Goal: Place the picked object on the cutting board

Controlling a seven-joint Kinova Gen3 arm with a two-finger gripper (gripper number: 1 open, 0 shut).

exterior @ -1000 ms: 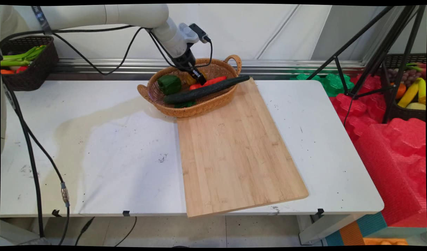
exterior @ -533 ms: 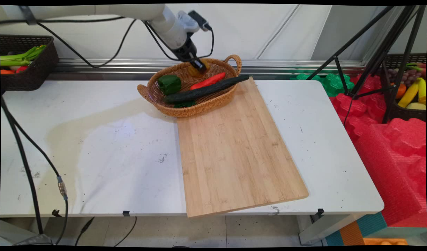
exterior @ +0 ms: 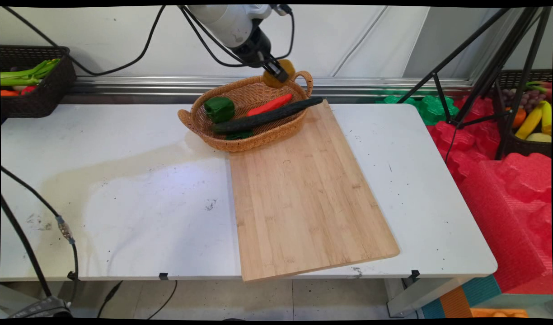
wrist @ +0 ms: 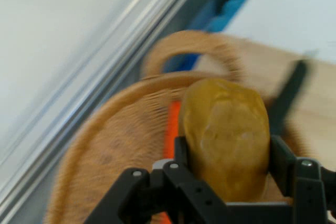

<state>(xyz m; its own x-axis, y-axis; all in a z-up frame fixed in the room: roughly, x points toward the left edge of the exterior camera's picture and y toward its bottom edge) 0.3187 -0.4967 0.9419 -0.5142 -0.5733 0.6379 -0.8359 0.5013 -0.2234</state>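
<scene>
Your end effector (exterior: pixel 275 71) grips a yellow-brown potato (wrist: pixel 226 135), hanging above the wicker basket's (exterior: pixel 204 135) far rim, near the bench's (exterior: pixel 123 180) far edge.

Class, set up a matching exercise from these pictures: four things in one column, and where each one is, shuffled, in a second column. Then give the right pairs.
Things:
1. potato
2. cucumber
3. green pepper
4. cutting board

Places:
A. flat on the table, right of the middle
B. in the basket's left part
C. held in the tool, above the basket's far rim
D. across the basket, one end over its right rim

Pairs: 1-C, 2-D, 3-B, 4-A
</scene>
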